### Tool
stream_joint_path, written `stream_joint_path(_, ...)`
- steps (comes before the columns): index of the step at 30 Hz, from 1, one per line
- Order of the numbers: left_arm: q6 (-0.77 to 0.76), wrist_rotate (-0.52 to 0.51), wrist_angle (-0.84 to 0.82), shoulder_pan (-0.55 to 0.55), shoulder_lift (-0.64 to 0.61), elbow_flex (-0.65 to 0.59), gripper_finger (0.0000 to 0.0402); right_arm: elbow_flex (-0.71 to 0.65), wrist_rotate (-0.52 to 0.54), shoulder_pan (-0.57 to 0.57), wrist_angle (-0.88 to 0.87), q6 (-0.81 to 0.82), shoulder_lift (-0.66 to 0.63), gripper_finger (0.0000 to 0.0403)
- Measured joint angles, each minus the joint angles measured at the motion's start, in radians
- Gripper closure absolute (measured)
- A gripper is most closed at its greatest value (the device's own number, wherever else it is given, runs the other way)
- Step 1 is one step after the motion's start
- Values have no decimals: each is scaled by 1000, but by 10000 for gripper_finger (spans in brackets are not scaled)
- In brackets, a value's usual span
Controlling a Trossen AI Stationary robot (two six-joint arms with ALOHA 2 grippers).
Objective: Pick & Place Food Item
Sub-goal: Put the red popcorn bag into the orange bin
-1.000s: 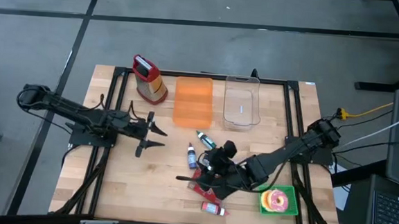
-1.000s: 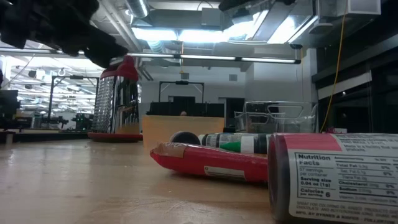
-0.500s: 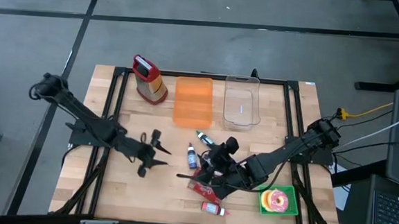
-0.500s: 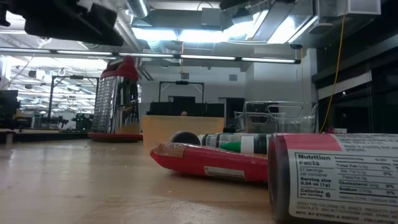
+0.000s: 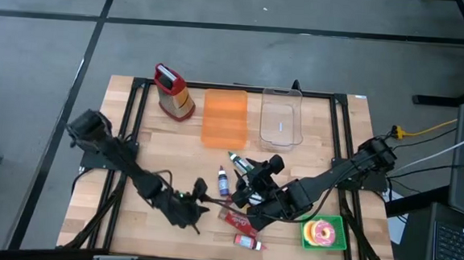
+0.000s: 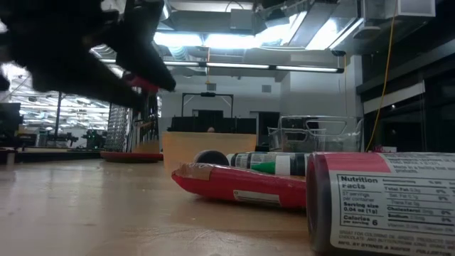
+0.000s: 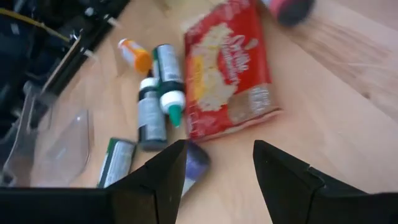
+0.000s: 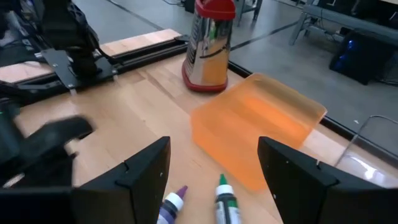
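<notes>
While hovering low by the table's front edge, pointing the left gripper (image 5: 201, 201) at the red snack packet (image 5: 237, 220), fingers (image 7: 283, 180) parted partway and gripping nothing. Lying flat on the wooden table (image 5: 134, 148), that packet, just beside the small bottles (image 5: 223, 182) and between both grippers. Hanging above those bottles with the right gripper (image 5: 253, 180), spread partway and carrying nothing.

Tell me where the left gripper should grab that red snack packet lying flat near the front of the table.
Probably from above, across the short width of the red snack packet. It lies flat on the table, so only a top-down pinch gets both fingers over its long edges. Aim for the middle: small bottles crowd one long side. The left gripper hangs open beside it.
</notes>
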Motion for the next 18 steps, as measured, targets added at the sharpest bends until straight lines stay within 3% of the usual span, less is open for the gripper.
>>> stream_joint_path(8,60,-3,11,-29,185,96,219,0,1,6,-5,-1,-11,158)
stream_joint_path(18,119,38,133,-26,265,117,219,0,-5,11,-4,-1,-11,158)
